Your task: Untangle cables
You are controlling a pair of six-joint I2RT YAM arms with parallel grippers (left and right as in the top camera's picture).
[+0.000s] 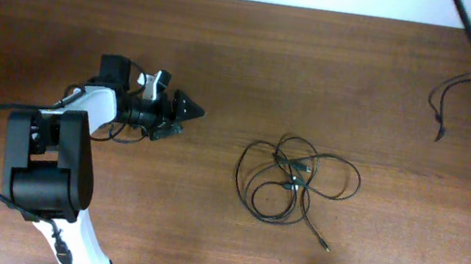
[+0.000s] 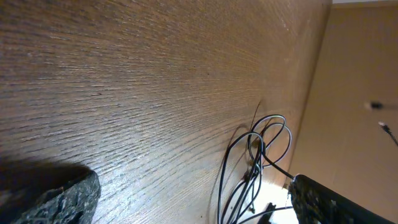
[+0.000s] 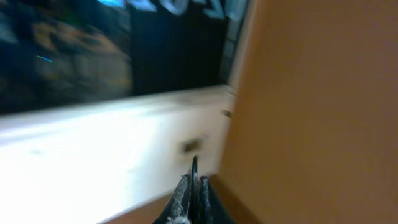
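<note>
Black cables (image 1: pixel 296 180) lie knotted, one freed; at their nine o'clock our left end effector (image 1: pixel 185 108) gapes empty, our right end effector (image 3: pixel 194 190) clenched on a cable.

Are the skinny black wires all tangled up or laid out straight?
Tangled. The thin black cables lie in overlapping loops that cross each other in one bundle on the brown wooden table, with one plug end trailing out.

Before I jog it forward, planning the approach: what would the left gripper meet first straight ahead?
Likely the tangled cables, across bare table from the left gripper; height unclear, it might pass over them.
</note>
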